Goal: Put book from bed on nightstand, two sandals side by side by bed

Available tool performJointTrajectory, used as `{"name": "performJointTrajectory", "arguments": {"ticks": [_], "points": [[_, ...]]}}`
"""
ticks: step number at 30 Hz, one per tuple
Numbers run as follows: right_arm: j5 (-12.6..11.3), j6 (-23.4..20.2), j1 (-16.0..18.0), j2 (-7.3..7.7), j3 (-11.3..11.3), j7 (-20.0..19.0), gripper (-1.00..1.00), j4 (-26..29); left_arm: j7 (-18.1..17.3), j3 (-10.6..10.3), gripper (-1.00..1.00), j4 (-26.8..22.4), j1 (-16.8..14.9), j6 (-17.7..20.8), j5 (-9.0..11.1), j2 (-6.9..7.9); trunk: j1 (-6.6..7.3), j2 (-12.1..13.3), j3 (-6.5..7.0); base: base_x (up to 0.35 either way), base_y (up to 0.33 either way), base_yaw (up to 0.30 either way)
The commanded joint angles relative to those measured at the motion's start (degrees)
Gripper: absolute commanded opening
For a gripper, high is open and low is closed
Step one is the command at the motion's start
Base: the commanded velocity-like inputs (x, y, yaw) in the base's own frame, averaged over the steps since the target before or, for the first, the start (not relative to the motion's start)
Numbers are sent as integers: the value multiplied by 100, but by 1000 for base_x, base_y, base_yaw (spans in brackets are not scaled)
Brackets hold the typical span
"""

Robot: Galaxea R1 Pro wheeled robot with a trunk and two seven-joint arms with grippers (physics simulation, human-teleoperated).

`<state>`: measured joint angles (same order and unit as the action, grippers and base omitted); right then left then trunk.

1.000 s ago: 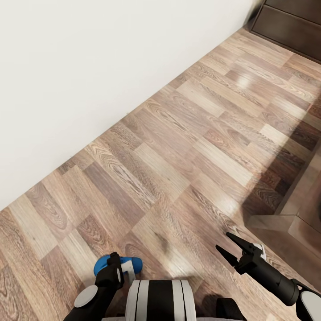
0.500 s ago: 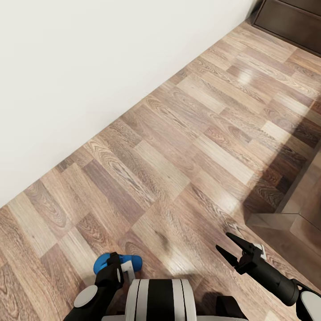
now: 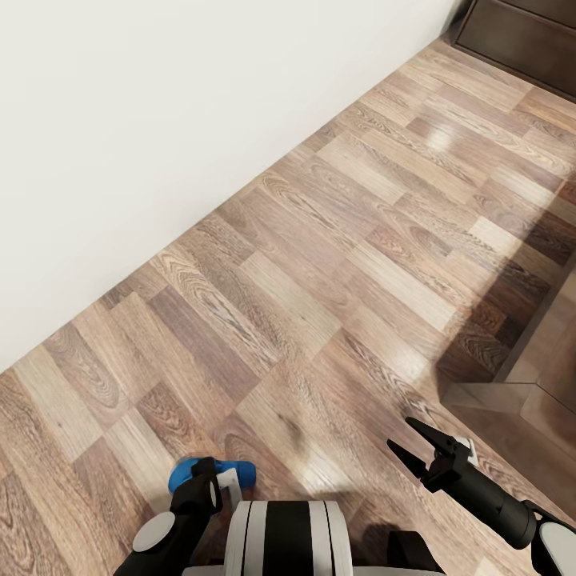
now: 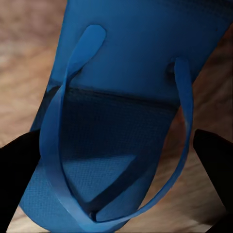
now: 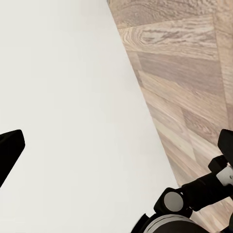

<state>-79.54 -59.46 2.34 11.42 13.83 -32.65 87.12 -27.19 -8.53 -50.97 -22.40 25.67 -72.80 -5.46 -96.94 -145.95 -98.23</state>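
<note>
left fingers (image 4: 19, 165) hold a blue sandal (image 4: 131, 97); right fingers (image 3: 418, 444) spread wide.

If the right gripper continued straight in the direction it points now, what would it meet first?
Probably the white wall. The open right gripper, holding nothing, points across the wood floor toward it, and nothing appears in between, though depth is uncertain.

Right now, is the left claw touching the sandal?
Cannot tell. In the left wrist view the sandal lies between the left claw's dark fingers, but where they meet it is out of frame. The head view is too small to settle it.
</note>
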Motion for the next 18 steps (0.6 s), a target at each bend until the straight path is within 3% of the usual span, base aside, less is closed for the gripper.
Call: {"name": "performJointTrajectory", "arguments": {"ticks": [1, 18], "points": [[35, -21, 3, 0, 6, -40, 100, -2, -40, -9, -100, -10, -1, 7, -67, 1, 1, -1, -3, 0, 0, 0], [35, -22, 1, 1, 6, -40, 100, -2, -41, -8, -100, -10, -1, 17, -68, -2, 1, -1, -3, 0, 0, 0]]}}
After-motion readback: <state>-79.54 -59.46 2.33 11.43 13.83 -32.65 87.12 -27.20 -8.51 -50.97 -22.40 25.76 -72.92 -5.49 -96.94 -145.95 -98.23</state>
